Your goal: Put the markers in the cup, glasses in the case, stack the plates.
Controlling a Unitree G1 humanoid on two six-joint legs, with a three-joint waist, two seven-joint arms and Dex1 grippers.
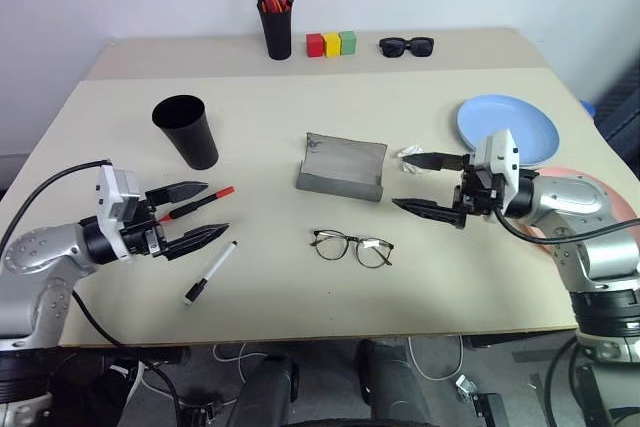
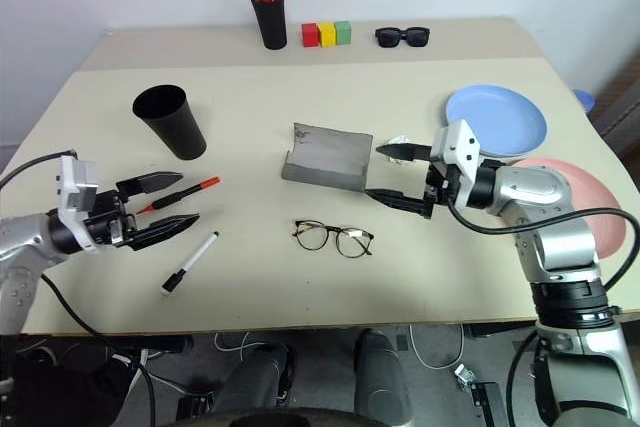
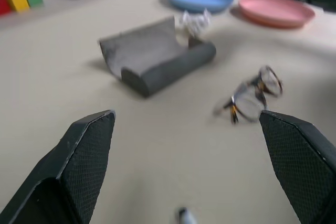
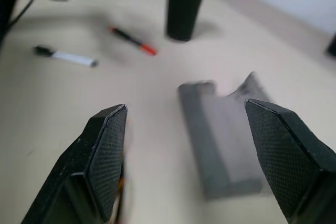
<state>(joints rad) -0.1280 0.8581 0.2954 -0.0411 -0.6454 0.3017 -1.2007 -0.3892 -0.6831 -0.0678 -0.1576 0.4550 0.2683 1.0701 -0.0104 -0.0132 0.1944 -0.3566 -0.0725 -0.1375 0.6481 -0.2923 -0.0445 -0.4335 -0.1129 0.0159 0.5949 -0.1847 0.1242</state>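
Observation:
The red-capped marker (image 1: 198, 204) lies on the table between the fingers of my open left gripper (image 1: 198, 213), which hovers over it. Just to the right lies the white marker with a black cap (image 1: 211, 272). The black cup (image 1: 186, 130) stands upright behind them. In the middle, the grey case (image 1: 342, 167) lies open, and the wire-framed glasses (image 1: 351, 246) rest in front of it. My right gripper (image 1: 423, 183) hangs open and empty just right of the case. The blue plate (image 1: 508, 123) sits at the right, with the pink plate (image 2: 572, 187) partly hidden behind my right arm.
At the back stand a black holder of orange-red pens (image 1: 275, 17), three coloured blocks (image 1: 331, 43) and black sunglasses (image 1: 406, 46). A crumpled bit of white paper (image 1: 409, 153) lies beside the case. Bare table (image 1: 460, 277) spreads in front of the glasses.

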